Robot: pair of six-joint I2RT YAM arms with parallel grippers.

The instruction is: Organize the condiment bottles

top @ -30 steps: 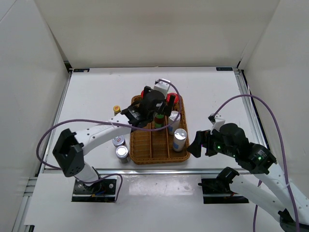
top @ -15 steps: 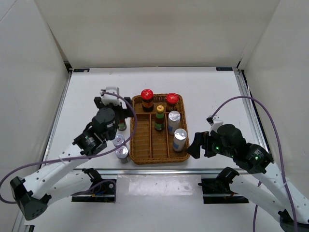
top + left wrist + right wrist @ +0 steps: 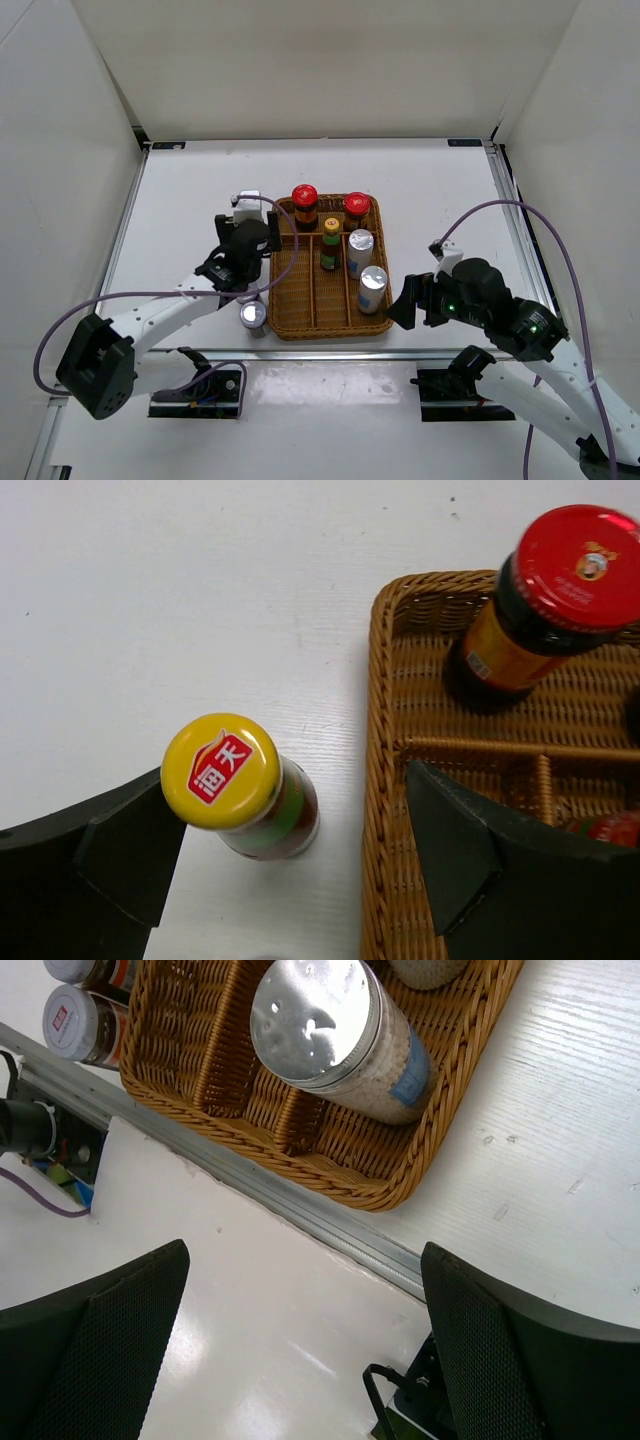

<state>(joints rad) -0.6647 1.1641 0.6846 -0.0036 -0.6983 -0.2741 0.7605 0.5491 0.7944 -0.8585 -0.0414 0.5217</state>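
Observation:
A yellow-capped sauce bottle [image 3: 222,770] stands on the table just left of the wicker tray [image 3: 385,780]. My left gripper [image 3: 300,870] is open around it. The left finger [image 3: 130,850] is close beside the cap and the right finger [image 3: 460,840] hangs over the tray's wall. In the tray stand two red-capped jars [image 3: 305,205] [image 3: 356,210], a second yellow-capped bottle [image 3: 331,243] and two white shakers [image 3: 360,250] [image 3: 373,288]. A silver-lidded jar [image 3: 253,315] stands left of the tray. My right gripper [image 3: 405,300] is open and empty near the tray's front right corner.
The metal rail [image 3: 330,1230] along the table's front edge runs just below the tray. In the right wrist view two silver-lidded jars [image 3: 75,1020] [image 3: 75,968] stand at the tray's front left corner. White walls enclose the table.
My left arm swung from above the back of the tray to its left side and came down around the yellow-capped bottle there. The right arm barely moved.

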